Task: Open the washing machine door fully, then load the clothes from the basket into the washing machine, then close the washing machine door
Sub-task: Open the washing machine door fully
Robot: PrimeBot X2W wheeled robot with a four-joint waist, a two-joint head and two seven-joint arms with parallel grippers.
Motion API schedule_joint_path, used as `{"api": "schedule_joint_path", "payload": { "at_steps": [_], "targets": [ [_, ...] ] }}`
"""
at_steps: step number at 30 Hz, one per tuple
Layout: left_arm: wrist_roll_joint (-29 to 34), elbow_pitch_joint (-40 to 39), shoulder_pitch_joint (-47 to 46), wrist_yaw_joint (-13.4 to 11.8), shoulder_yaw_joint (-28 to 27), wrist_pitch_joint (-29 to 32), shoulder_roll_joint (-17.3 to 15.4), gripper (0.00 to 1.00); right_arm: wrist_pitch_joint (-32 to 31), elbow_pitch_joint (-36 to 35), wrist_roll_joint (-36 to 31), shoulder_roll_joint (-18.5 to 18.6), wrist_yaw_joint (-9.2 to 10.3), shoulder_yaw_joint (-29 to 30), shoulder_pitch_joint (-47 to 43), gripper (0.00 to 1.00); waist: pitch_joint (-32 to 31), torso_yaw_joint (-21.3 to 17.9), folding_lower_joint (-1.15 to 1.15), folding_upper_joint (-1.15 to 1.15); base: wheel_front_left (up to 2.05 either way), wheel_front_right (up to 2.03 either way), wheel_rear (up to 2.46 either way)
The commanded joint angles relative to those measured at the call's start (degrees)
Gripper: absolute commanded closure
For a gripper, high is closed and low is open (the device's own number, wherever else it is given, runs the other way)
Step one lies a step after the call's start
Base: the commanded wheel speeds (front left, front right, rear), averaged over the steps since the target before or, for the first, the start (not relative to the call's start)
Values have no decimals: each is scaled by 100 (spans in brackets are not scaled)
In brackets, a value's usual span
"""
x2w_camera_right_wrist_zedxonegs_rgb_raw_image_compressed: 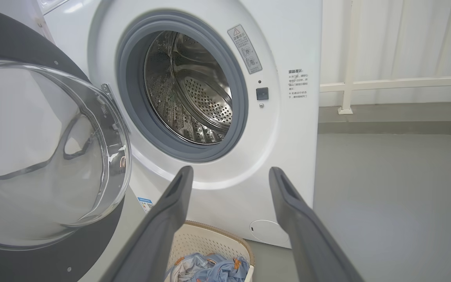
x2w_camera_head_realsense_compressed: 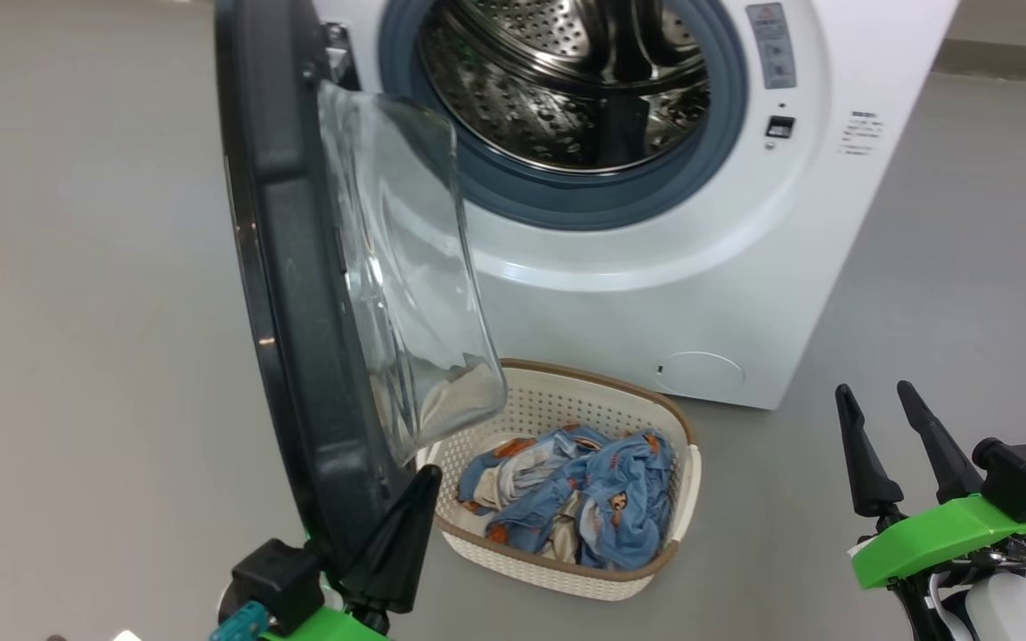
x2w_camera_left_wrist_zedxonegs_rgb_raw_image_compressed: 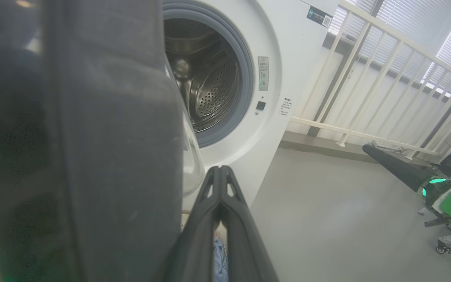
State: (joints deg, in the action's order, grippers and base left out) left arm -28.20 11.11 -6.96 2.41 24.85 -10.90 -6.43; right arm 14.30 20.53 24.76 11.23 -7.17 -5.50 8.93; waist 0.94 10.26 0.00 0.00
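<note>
One washing machine (x2w_camera_head_realsense_compressed: 727, 294), its one door (x2w_camera_head_realsense_compressed: 290, 267) swung open. One basket (x2w_camera_head_realsense_compressed: 557, 399) of clothes (x2w_camera_head_realsense_compressed: 593, 499) sits before it. I see my left gripper (x2w_camera_head_realsense_compressed: 422, 485) pressed together, my right gripper (x2w_camera_head_realsense_compressed: 874, 392) spread.

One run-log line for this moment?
door open | clothes in basket | left end effector shut, at door | right end effector open

Bright even light, daylight through blinds (x2w_camera_left_wrist_zedxonegs_rgb_raw_image_compressed: 417, 27), soft glints on drum (x2w_camera_head_realsense_compressed: 566, 80), washing machine door (x2w_camera_left_wrist_zedxonegs_rgb_raw_image_compressed: 76, 149) blurred close-up, wide-angle edge bend.
</note>
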Motion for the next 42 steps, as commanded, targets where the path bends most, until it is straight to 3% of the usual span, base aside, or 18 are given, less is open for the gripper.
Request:
{"api": "schedule_joint_path", "payload": {
  "at_steps": [1, 7, 22, 30, 42],
  "targets": [
    [-56, -172, -121, -91, -330, 4, -143, 100, 70, -115, 29, 49, -32, -88, 52, 0, -54, 145, 0, 0, 0, 0, 0],
    [-126, -218, -145, -181, -524, 89, -343, 100, 70, -122, 30, 28, -32, -78, 29, 0, -26, 407, 0, 0, 0, 0, 0],
    [-305, -177, -351, -689, -1165, 265, -693, 100, 70, -139, -9, 11, -32, -50, 139, 0, 262, 902, 0, 0, 0, 0, 0],
    [-411, 99, -706, -708, -1440, 296, -925, 100, 70, -139, -22, 37, -32, -29, 266, 0, 464, 1172, 0, 0, 0, 0, 0],
    [-568, 1097, -1500, -527, -1769, 290, -1369, 100, 70, -104, -52, 63, -32, -15, 502, 0, 756, 1435, 0, 0, 0, 0, 0]
  ]
}}
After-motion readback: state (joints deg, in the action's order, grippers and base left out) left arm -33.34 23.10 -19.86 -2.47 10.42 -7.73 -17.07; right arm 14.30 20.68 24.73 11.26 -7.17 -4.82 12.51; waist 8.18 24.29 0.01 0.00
